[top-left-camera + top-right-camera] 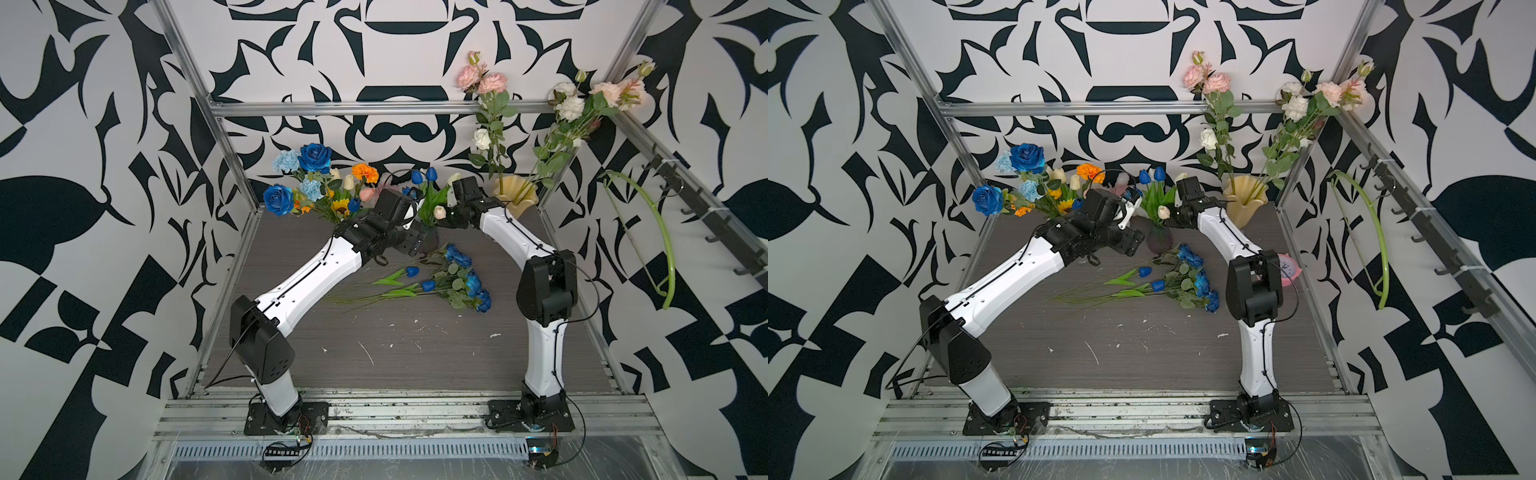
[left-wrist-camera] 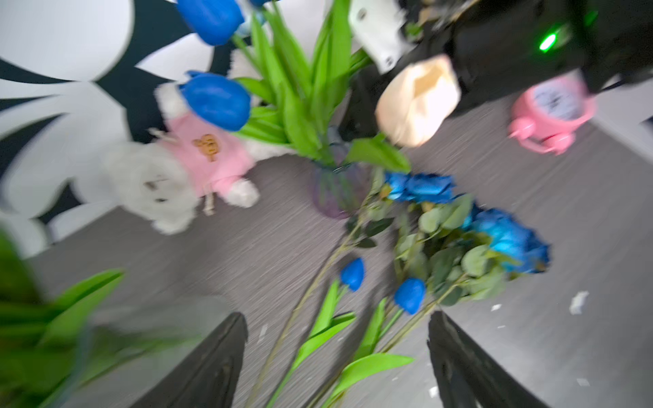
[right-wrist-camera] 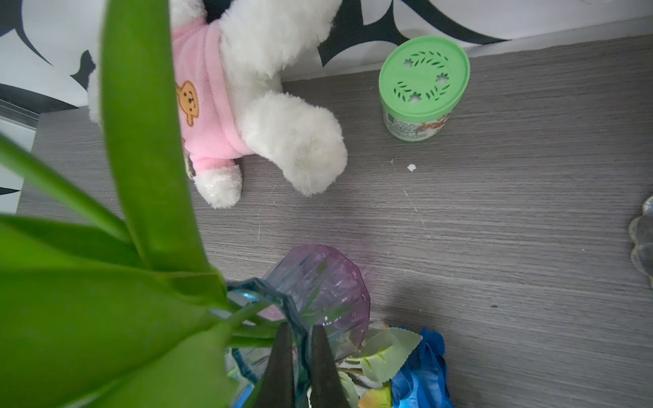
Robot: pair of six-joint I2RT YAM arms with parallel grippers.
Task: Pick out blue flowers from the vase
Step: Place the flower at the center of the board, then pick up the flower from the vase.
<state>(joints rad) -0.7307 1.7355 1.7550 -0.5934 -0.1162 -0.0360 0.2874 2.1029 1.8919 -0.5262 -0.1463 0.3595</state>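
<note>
Steadying the vase (image 3: 328, 282) is the duty of my right gripper (image 3: 300, 335); its jaws are clamped together on the glass rim, which passes between them in the right wrist view. My left gripper (image 2: 337, 325) has its jaws wide apart and holds nothing; it hangs above the table (image 1: 415, 353), over the stems laid there; its wrist view is smeared, so fine detail is lost.

Status of parts: several blue roses (image 1: 473, 282) and two lying blue tulips (image 1: 428, 285) form a loose pile on the table, just in front of the vase; two standing blue tulips (image 1: 417, 176) rise from the vase among long green leaves, near a cream tulip (image 1: 439, 212). A second bunch (image 1: 309, 189) at the back, beside my left arm, also carries blue blooms; its container is hidden from me.

Step in hand, as I judge it: between picks; part of the blue stock is out, part is not; the left gripper is free for another stem.

Next move calls for: bring the open left jaws to one standing tulip's stem below the bloom; keep leaves and the cream tulip out of the bite; close; draw the stem straight up out of the neck; hold the right grip firm so the vase neither tips nor lifts; lay the stem on the pile.
</note>
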